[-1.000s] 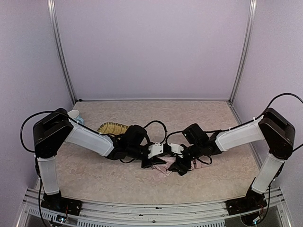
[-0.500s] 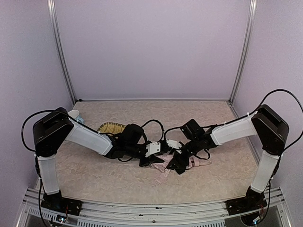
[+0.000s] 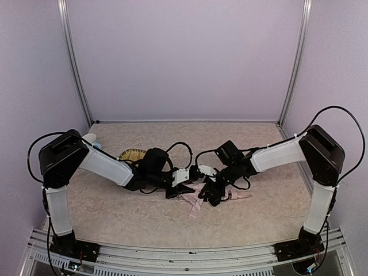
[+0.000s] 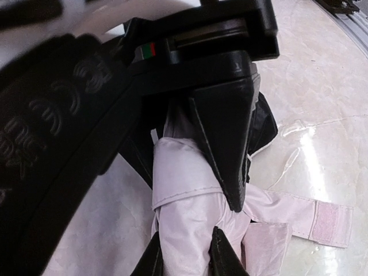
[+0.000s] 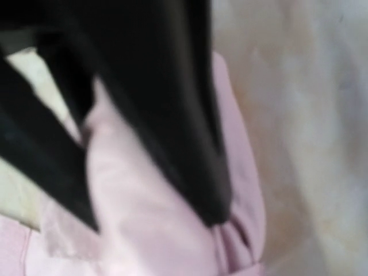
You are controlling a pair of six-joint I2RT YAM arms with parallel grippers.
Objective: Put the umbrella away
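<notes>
Inside the left pincer (image 3: 174, 191) lies the umbrella (image 4: 184, 178), pink folds pinched in a narrow grip, on the table (image 3: 115, 213). Just beside it, the right pincer (image 3: 208, 194) straddles the same fabric; blurred, but it holds. Uneven pulling might slip cloth free and unroll the bundle

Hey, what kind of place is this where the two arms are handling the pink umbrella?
Probably a robot lab work cell: plain lilac wall panels set between aluminium posts enclose a marble-look table, and the arm bases sit on a metal rail at its near edge.
</notes>
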